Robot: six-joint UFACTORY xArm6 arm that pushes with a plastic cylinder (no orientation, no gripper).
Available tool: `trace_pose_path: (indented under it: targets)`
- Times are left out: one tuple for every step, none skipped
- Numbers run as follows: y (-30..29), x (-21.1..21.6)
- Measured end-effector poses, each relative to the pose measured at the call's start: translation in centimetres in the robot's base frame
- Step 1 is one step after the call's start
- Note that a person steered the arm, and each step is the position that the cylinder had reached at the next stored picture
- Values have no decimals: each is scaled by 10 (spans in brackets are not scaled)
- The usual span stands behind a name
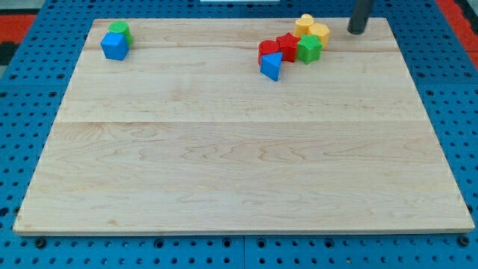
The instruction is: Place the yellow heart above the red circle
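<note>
Two yellow blocks sit touching near the view's top: one (304, 22) higher up and one (320, 33) to its lower right. I cannot tell which is the heart. The red circle (267, 51) lies left of a red star (287, 45), with a green star (309, 49) to the star's right and a blue triangle (272, 66) just below the circle. My tip (357, 31) is at the view's top right, to the right of the yellow blocks and apart from them.
A green block (118, 31) and a blue cube (115, 47) touch each other at the board's top left corner. The wooden board (239, 164) lies on a blue pegboard; my tip is close to the board's top edge.
</note>
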State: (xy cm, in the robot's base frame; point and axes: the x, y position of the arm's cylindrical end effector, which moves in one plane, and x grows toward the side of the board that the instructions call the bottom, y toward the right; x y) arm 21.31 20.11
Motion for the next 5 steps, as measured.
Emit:
trace_pose_path:
  targets:
    - [-55, -1]
    - [-100, -2]
    - [-100, -6]
    - [-101, -20]
    - [-142, -20]
